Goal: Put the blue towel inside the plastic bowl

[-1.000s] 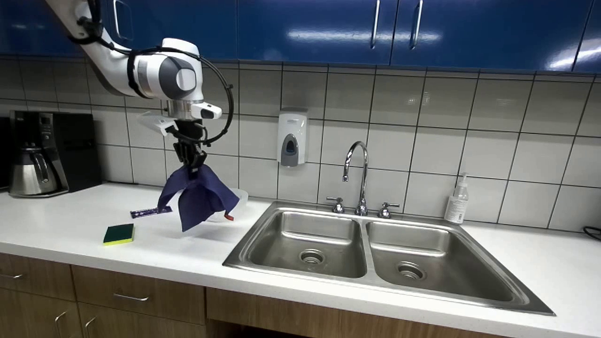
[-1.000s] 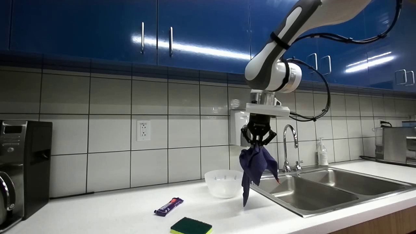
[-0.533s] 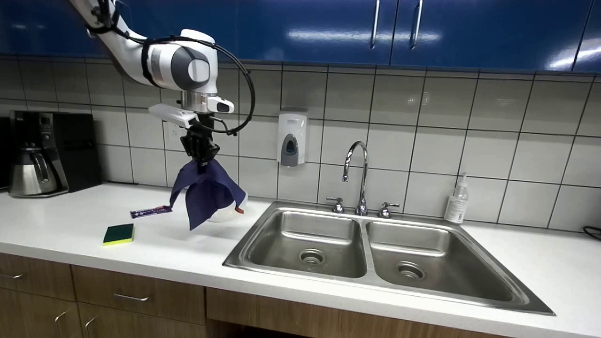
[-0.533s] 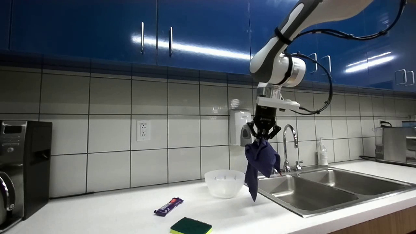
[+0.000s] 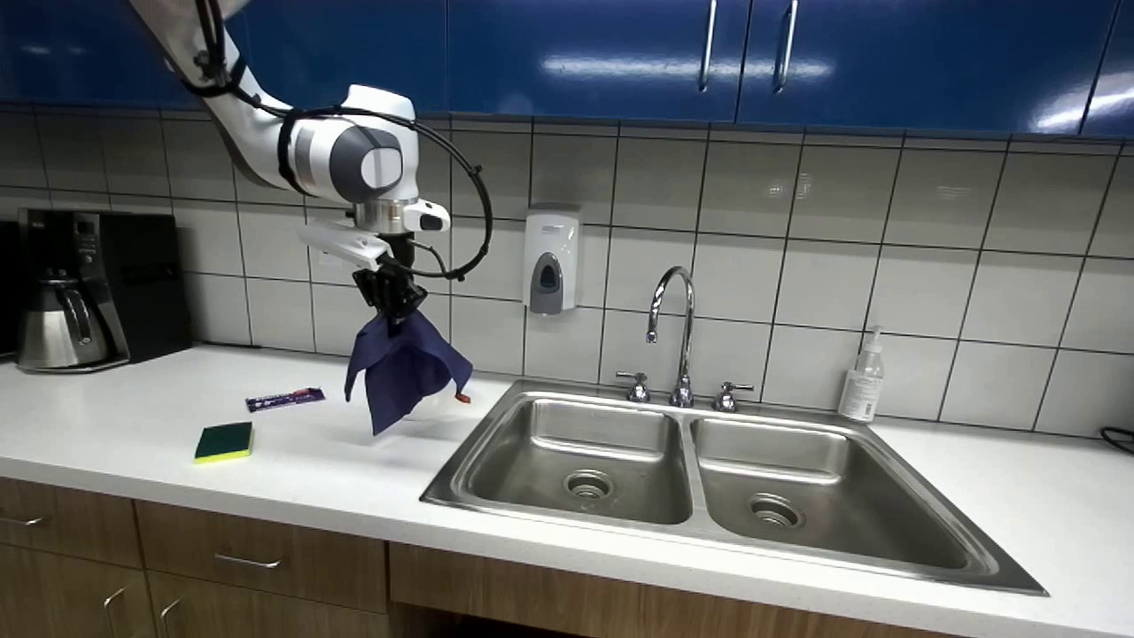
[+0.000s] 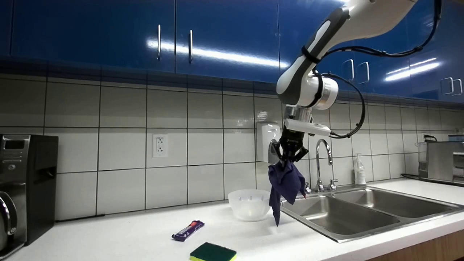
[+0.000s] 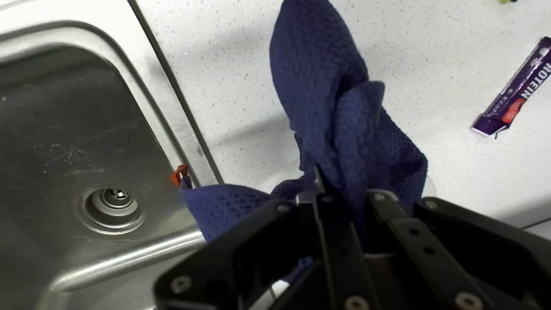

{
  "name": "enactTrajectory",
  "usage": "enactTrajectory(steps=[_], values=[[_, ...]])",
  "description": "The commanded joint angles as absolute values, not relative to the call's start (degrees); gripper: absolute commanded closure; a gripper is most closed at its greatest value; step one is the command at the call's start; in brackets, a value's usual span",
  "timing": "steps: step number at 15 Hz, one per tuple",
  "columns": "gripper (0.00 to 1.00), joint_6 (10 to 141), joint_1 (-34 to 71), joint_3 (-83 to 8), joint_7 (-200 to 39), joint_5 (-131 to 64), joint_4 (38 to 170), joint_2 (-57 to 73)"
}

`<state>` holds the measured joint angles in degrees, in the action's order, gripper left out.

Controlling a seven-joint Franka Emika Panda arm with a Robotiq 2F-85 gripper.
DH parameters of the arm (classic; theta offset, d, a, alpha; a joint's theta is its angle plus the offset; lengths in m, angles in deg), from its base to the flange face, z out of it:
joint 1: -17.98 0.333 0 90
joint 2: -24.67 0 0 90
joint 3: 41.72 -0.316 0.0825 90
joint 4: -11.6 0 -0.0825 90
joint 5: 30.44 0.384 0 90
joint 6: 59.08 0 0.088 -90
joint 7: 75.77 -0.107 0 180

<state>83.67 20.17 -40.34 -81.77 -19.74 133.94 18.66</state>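
Before a tiled wall [image 6: 203, 146], the gripper [image 6: 287, 160] is clamped on the towel [image 6: 286, 183], which hangs corner-down in midair above a white counter [image 6: 145, 232], with the bowl [image 6: 248, 207] standing lower, left of the towel in an exterior view and apparently nearer the wall.

The white arm [image 5: 320, 159] has grey panels [image 5: 347, 166], strapped-on black cables [image 5: 487, 213] and black jaws with pale round screws [image 7: 181, 283].

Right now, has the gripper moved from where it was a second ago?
Yes. In an exterior view, the gripper has shifted toward picture right, appearing closer to the soap dispenser.
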Motion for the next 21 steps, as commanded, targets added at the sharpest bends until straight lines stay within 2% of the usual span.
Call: enactTrajectory(steps=[1,12,21], values=[[0.98,86.9,18.6,-41.5,-78.0,-15.0,132.2,16.5],[0.98,90.3,18.2,-43.8,-74.0,-1.5,126.3,13.7],[0.98,98.1,17.7,-47.8,-73.2,2.7,122.1,5.4]])
